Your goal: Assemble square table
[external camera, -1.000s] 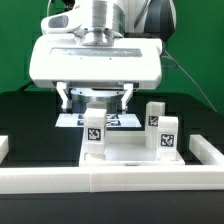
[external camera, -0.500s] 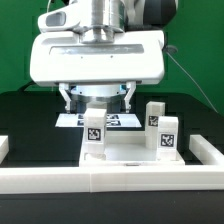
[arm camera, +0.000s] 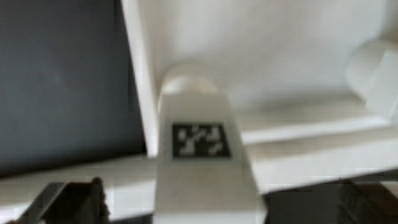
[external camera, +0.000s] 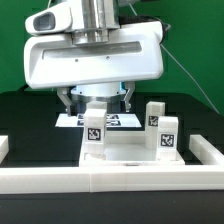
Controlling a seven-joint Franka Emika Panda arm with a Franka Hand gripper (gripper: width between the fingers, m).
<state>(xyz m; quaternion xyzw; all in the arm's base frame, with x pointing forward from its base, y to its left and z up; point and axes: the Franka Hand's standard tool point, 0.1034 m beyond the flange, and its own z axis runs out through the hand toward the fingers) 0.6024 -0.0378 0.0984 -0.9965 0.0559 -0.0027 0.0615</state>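
Over the square table [external camera: 120,150], sitting against the border wall [external camera: 110,178] with four legs [external camera: 94,128] standing on it, the gripper [external camera: 96,96] is hovering with jaws spread wide, holding nothing. Probably lining up on one leg [arm camera: 199,140]; next it needs lowering around it and closing.

Even, bright light fills the exterior view; white parts glare against the black surface [external camera: 30,118], with soft shadow beneath the arm at centre. The wrist view is heavily blurred and grainy, its edges out of focus
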